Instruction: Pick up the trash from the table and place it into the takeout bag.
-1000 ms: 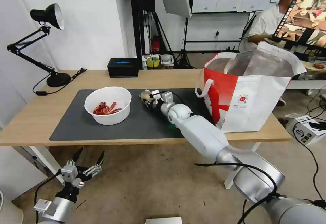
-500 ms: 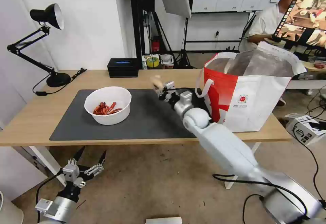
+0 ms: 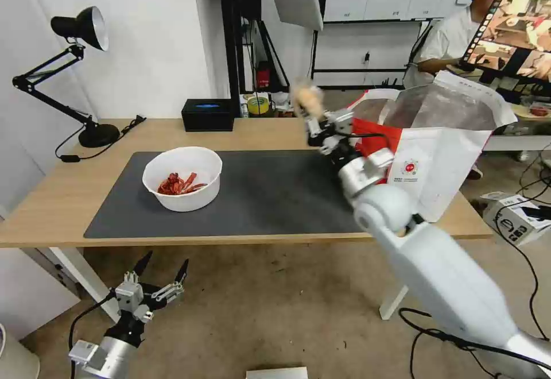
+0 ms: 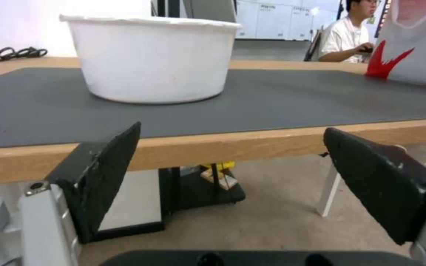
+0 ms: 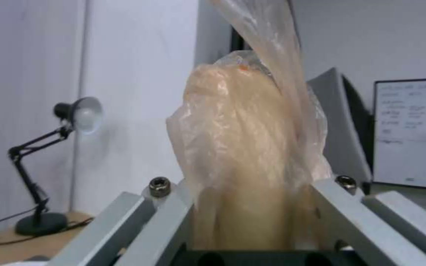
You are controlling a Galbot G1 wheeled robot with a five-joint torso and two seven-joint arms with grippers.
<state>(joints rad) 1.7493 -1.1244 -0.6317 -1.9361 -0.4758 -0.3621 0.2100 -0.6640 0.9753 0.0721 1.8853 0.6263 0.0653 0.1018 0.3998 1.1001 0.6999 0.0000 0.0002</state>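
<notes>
My right gripper (image 3: 313, 116) is shut on the tan bagged lump (image 3: 306, 98), held high above the table just left of the takeout bag (image 3: 436, 155). Up close in the right wrist view, the lump (image 5: 245, 155) sits wrapped in clear plastic between the fingers (image 5: 161, 218). The white bowl of red crayfish shells (image 3: 182, 178) rests on the dark grey mat (image 3: 258, 195); it shows as a white bowl (image 4: 151, 59) in the left wrist view. My left gripper (image 3: 160, 273) hangs open below the table's front edge, fingers (image 4: 104, 173) spread wide.
A black tissue box (image 3: 208, 113) sits at the table's back edge and a black desk lamp (image 3: 74, 74) at the far left. A person sits behind the bag at a screen. A cardboard box (image 3: 519, 215) lies on the floor at right.
My right gripper has lifted the tan lump off the mat and carried it up and right toward the takeout bag. The left arm has shifted slightly to the right.
</notes>
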